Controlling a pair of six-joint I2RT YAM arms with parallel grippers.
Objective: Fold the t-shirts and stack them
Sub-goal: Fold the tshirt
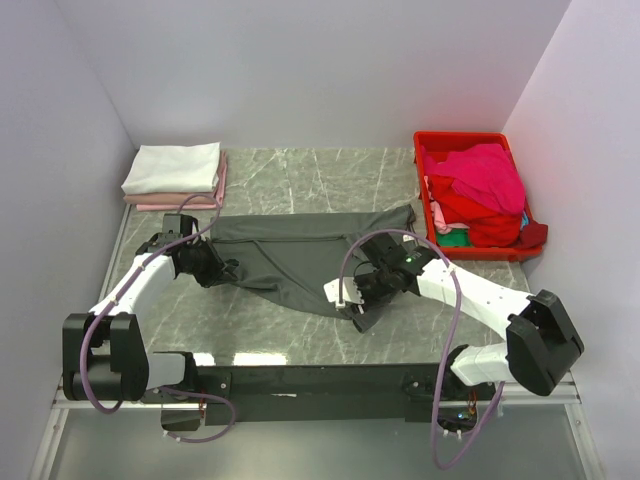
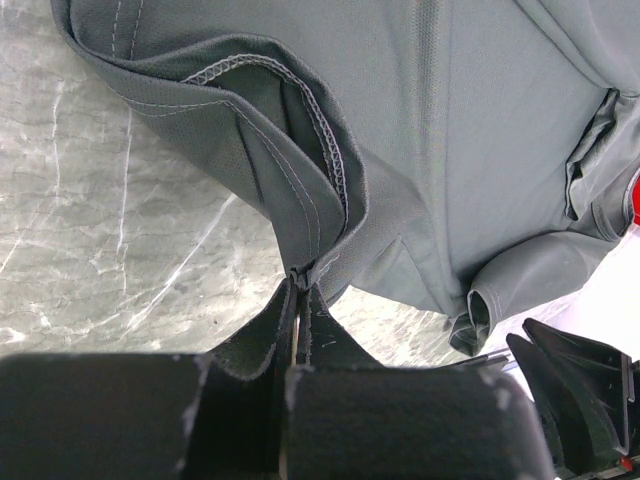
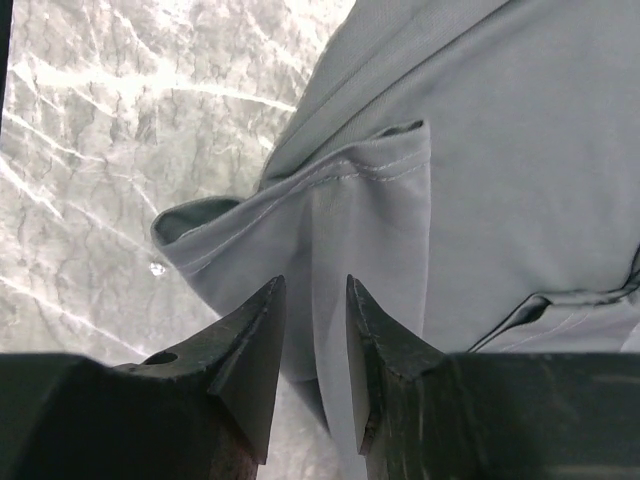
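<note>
**Pinching the charcoal-grey t-shirt [image 1: 300,255] in the left claw [image 2: 300,288], with the right claw [image 3: 312,290] parted over a fold**

On my left wrist feed the jaws are pressed flat together. A nip of the tee's edge is caught right at their tips. A stitched hem curls up directly ahead of the tips, and the rest of the cloth fans out beyond them and to their right. To the left of this claw I see only bare marble table [image 1: 270,325]. From the overhead camera the claw sits at the shirt's left end, and the cloth stretches away from it towards the other arm.

The right claw's jaws stand a narrow way apart. A ridge of grey cloth with a double-stitched hem runs under the tips and shows through the gap between them. I cannot tell whether either pad touches it, and I see no grip. Most of the garment lies ahead and to the right of this claw, with marble ahead and to its left. From overhead it sits at the shirt's near edge.

Beyond the left claw, a folded white t-shirt [image 1: 172,165] rests on pale pink ones [image 1: 175,200], near the grey shirt's far left corner. Beyond the right claw and off to its right is a red crate [image 1: 465,137]. It holds a heap of magenta t-shirts [image 1: 490,170] with a scrap of a green one [image 1: 455,238]. The grey shirt's far right corner lies just beside the crate.
</note>
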